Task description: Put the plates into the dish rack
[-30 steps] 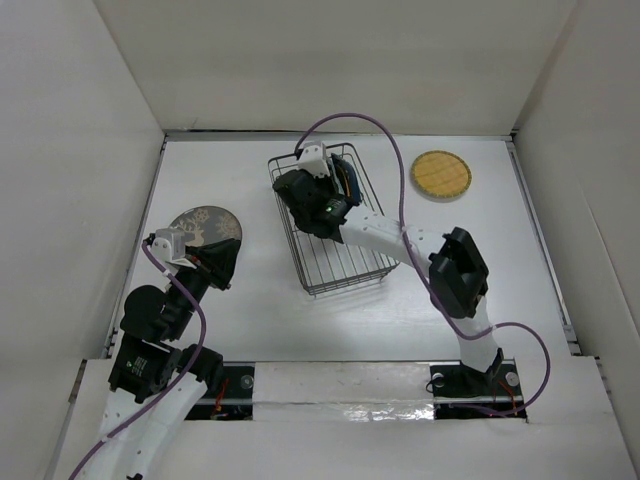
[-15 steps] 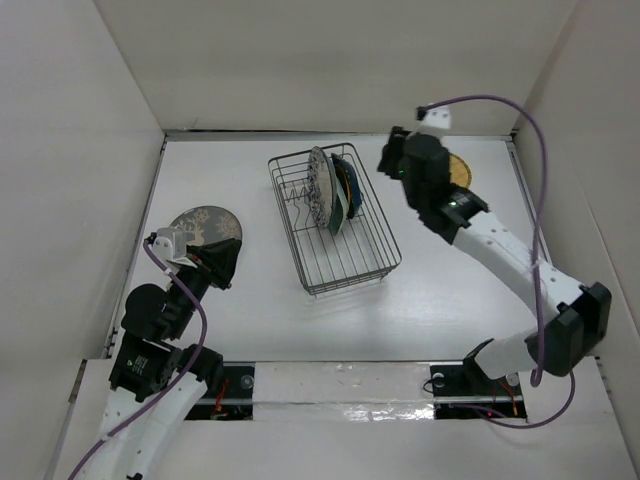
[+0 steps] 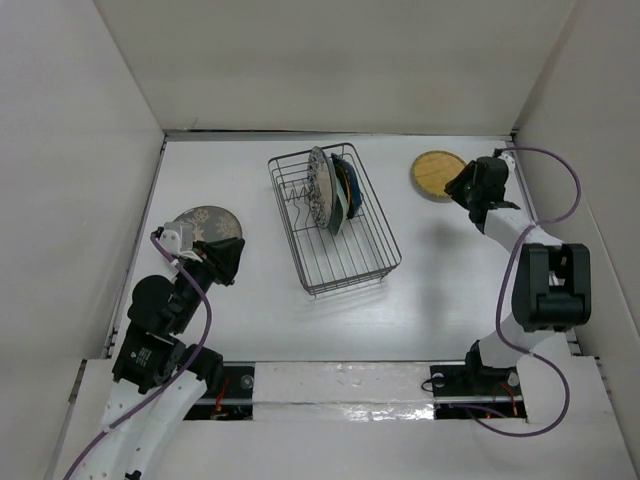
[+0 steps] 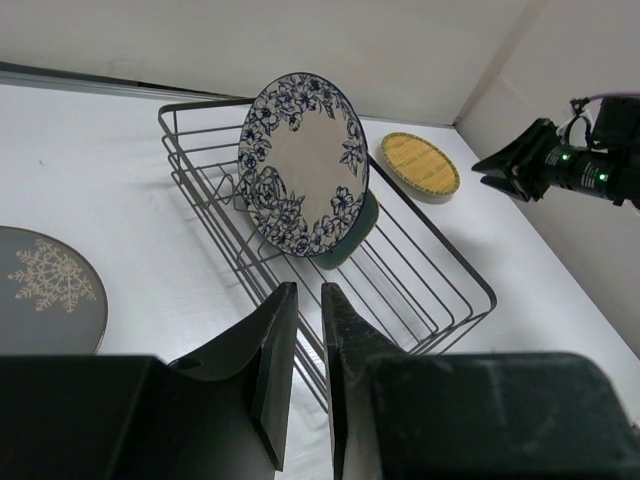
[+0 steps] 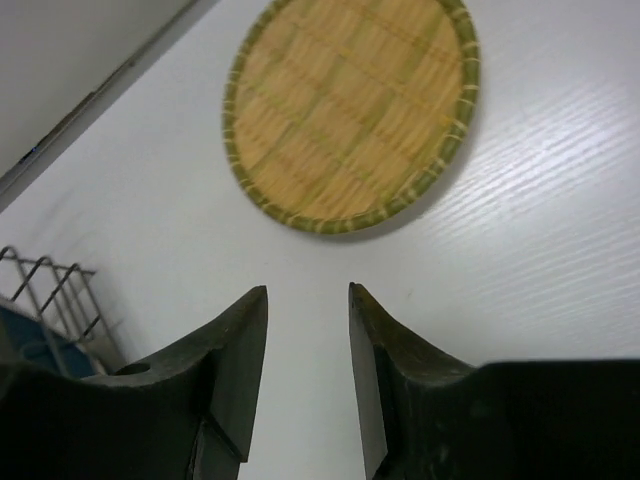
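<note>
The wire dish rack (image 3: 396, 252) stands mid-table. A blue-and-white patterned round plate (image 3: 319, 190) stands upright in it, with a dark blue plate (image 3: 347, 182) and a pale green one behind it. A yellow round plate (image 3: 436, 174) lies flat at the back right. My right gripper (image 3: 455, 187) is open and empty, low over the table just right of that plate; the right wrist view shows the plate (image 5: 350, 110) just ahead of the gripper (image 5: 308, 292). A grey round plate (image 3: 203, 222) lies at the left. My left gripper (image 3: 227, 260) is empty beside it, jaws nearly together (image 4: 305, 292).
The left wrist view shows the rack (image 4: 420, 300), the patterned plate (image 4: 300, 170), the yellow plate (image 4: 420, 165) and the grey plate (image 4: 45, 290). White walls enclose the table on three sides. The rack's near half holds nothing.
My right arm left the patterned plate standing in the rack, swung right and came down beside the yellow plate. My left arm shifted only slightly.
</note>
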Robot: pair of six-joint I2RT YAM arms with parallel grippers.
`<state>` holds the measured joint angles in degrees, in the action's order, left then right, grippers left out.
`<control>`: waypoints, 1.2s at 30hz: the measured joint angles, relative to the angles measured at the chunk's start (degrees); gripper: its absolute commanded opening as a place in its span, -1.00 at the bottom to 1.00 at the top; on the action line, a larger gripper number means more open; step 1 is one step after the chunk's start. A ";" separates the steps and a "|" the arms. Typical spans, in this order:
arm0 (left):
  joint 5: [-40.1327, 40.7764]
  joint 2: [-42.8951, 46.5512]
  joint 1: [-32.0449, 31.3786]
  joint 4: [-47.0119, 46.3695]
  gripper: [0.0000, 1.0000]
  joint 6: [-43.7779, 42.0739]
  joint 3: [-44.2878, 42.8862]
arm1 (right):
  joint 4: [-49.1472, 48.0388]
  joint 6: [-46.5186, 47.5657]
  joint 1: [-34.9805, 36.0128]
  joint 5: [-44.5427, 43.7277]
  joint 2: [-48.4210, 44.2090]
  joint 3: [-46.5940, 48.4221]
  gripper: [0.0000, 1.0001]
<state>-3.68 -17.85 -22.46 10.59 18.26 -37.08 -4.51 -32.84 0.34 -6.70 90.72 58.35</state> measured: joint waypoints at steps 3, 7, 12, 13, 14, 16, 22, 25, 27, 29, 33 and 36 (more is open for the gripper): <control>0.50 -0.33 0.00 0.04 -0.72 0.00 0.00 | -2.99 -4.26 -5.20 3.87 5.97 0.07 -0.03; 1.07 -0.37 0.00 0.07 -0.71 0.00 0.00 | -7.63 -10.88 -11.32 9.97 12.04 -0.37 0.08; 1.62 -0.63 0.00 0.09 -0.71 0.00 0.00 | -11.08 -16.83 -13.92 14.73 17.90 0.35 0.11; 1.70 -0.74 0.00 0.11 -0.71 0.00 0.00 | -11.56 -17.68 -13.86 15.89 19.39 0.87 0.10; 1.84 -0.87 0.00 0.15 -0.71 0.00 0.00 | -12.26 -18.91 -13.79 17.09 20.85 1.49 0.06; 2.05 -1.11 0.00 0.22 -0.71 0.00 0.00 | -14.16 -20.55 -13.77 19.34 23.37 3.28 0.03; 2.67 -1.27 0.00 0.42 -0.71 0.00 0.00 | -21.14 -26.51 -13.68 23.80 29.29 5.97 -0.69; 2.71 -1.29 0.00 0.42 -0.71 0.00 0.00 | -24.39 -30.10 -13.84 24.85 30.77 5.97 -1.00; 2.73 -1.27 0.00 0.44 -0.71 0.00 0.00 | -25.97 -30.62 -13.77 24.81 30.45 5.05 -1.00; 2.73 -1.25 0.00 0.42 -0.71 0.00 0.00 | -27.34 -30.73 -13.62 24.30 28.96 2.58 -1.00; 2.73 -1.11 0.00 0.42 -0.71 0.00 0.00 | -24.13 -27.91 -12.83 20.74 18.88 -4.37 -1.00; 2.69 -0.85 0.00 0.42 -0.71 0.00 0.00 | -17.29 -21.97 -9.33 13.64 5.29 -6.38 -1.00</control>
<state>-0.99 -18.70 -22.46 11.00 18.26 -37.08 -21.80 -54.81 -8.99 6.94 96.01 51.96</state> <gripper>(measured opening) 0.139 0.098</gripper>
